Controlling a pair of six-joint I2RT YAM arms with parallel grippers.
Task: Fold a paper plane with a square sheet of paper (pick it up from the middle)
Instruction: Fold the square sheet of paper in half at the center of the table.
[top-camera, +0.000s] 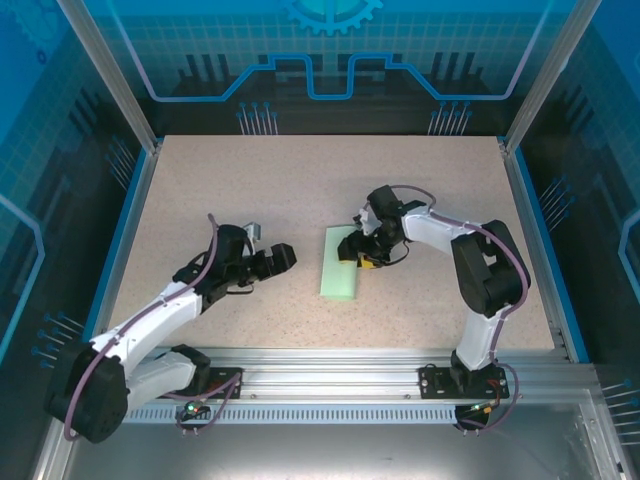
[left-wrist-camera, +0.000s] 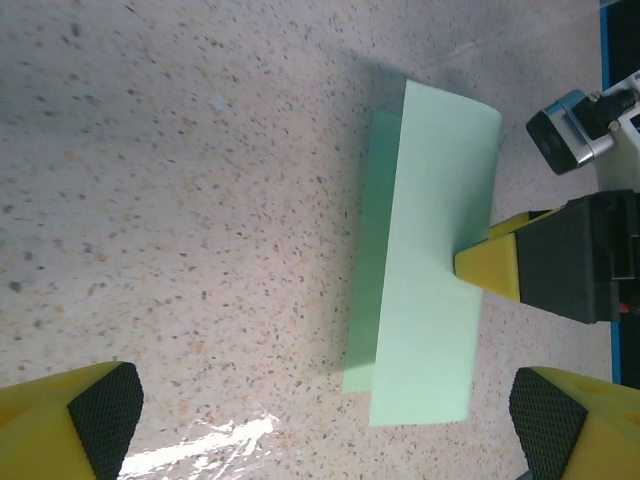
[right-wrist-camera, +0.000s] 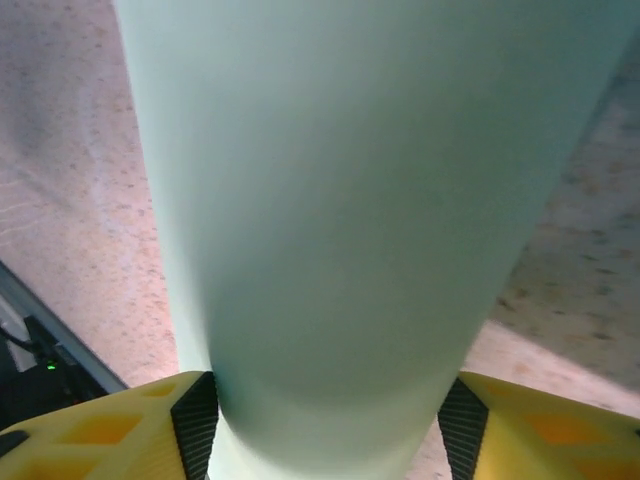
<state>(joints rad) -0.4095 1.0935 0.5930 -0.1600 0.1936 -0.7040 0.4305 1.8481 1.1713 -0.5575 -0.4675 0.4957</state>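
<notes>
The square sheet of paper (top-camera: 342, 262) lies folded over into a long pale mint-green rectangle at the table's middle. In the left wrist view the paper (left-wrist-camera: 430, 260) has its top layer shifted right of the lower one. My right gripper (top-camera: 362, 252) is at its right edge, with one yellow fingertip (left-wrist-camera: 487, 268) on the top layer. In the right wrist view the paper's rounded fold (right-wrist-camera: 340, 200) bulges between the spread pads of the right gripper (right-wrist-camera: 325, 425), brushing both. My left gripper (top-camera: 283, 257) hovers left of the paper, and in its own view this gripper (left-wrist-camera: 325, 415) is wide open and holds nothing.
The speckled tabletop (top-camera: 250, 190) has a blue rim (top-camera: 527, 230) at the sides and an aluminium rail (top-camera: 340, 360) along the near edge. A shiny patch (left-wrist-camera: 190, 440) lies on the table near the left gripper. The right wrist camera (left-wrist-camera: 570, 130) sits beyond the paper.
</notes>
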